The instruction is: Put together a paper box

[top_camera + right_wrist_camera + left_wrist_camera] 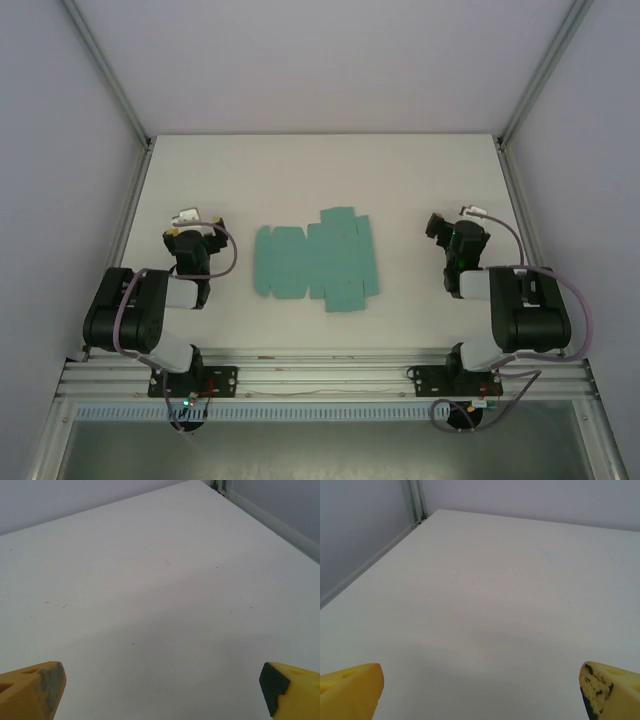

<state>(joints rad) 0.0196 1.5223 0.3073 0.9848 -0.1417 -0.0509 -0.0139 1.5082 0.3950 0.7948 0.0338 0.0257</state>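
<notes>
The paper box (315,262) lies flat and unfolded, flaps spread, on the white bench (320,170). The left hand (480,692) hovers well to the left of the box and the right hand (161,692) well to its right; both stand wide open and empty, yellow fingers (350,690) spread apart

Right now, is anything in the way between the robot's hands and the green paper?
No, nothing I can see is in the way. The paper box lies flat on the table between the left gripper and the right gripper. Both are open, and there is bare tabletop on each side of the box.
</notes>
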